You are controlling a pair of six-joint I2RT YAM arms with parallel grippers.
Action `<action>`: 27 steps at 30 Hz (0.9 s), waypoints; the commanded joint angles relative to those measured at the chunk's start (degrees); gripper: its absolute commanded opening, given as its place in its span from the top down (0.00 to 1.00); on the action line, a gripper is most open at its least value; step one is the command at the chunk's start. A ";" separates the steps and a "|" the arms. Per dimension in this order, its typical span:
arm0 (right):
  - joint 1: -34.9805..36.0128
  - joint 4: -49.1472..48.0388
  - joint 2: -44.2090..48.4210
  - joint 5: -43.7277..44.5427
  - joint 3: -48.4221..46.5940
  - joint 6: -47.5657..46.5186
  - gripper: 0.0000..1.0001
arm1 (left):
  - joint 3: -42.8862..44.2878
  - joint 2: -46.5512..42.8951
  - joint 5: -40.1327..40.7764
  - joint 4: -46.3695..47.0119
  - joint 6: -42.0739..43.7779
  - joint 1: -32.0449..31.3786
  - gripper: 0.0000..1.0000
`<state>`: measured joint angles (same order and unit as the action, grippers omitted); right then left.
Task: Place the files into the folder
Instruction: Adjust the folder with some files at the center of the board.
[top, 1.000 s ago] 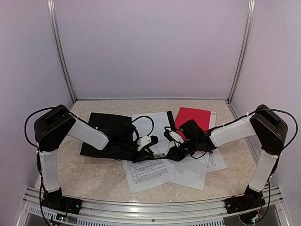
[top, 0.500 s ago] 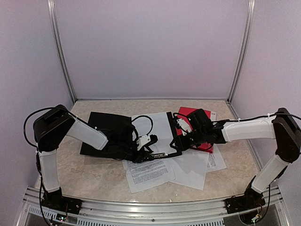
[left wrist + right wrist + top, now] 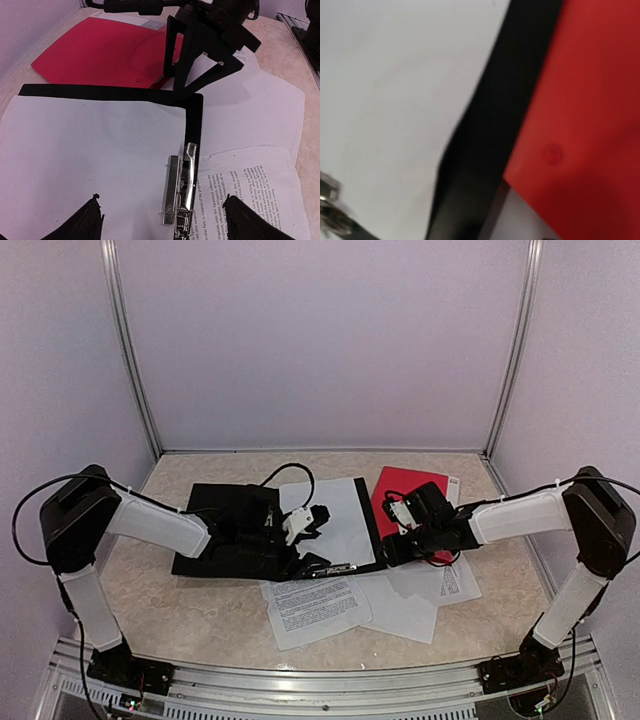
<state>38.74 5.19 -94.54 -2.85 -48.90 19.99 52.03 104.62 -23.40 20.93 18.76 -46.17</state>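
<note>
The top view looks down from high above and behind the near edge of a beige marbled table (image 3: 200, 625). It faces the back wall and takes in a flat black open folder (image 3: 215, 495) from afar.

The left wrist view sits low and close over the folder (image 3: 192, 125). It looks across the folder's white paper sheet (image 3: 90, 150) towards a flat red plastic cover (image 3: 100, 55) beyond the folder's edge.

The right wrist view points down very near the folder's edge (image 3: 485, 125), and is blurred.

All three views share that edge, the folder's silver metal clip (image 3: 335, 568) (image 3: 180, 192) (image 3: 327, 200) and the cover (image 3: 405, 490) (image 3: 590, 100).

red cover (image 3: 415, 488): flat, right of centre | surface (image 3: 200, 615): beige, marbled | walls (image 3: 320, 340): plain, pale | front rail (image 3: 300, 672): metal
</note>
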 commanded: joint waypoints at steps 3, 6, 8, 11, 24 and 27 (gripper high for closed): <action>-0.81 -6.57 -3.92 -4.57 2.54 2.71 0.49 | -3.04 -6.47 14.61 -0.76 -8.72 0.15 0.16; -0.87 -9.51 -5.18 -7.09 2.84 3.80 0.49 | -3.41 -9.06 19.85 -3.85 -13.63 0.57 0.15; -0.94 -11.01 -6.06 -8.09 2.70 4.65 0.49 | -4.35 -10.40 23.94 -4.27 -15.69 0.58 0.10; -1.03 -12.68 -7.14 -9.14 2.25 5.67 0.52 | -4.58 -11.80 31.36 -6.18 -17.47 0.65 0.01; -1.56 -14.90 1.70 -10.48 6.96 10.34 1.00 | 2.54 -13.44 35.08 -25.93 -32.17 8.81 0.01; -1.41 -18.47 7.07 -10.77 11.92 15.81 1.00 | 3.61 -12.40 34.73 -27.64 -35.27 9.04 0.01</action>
<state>37.58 -9.54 -94.00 -13.32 -42.33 29.93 53.36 92.71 10.61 -0.23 -9.85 -37.32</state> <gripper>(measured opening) 0.004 0.988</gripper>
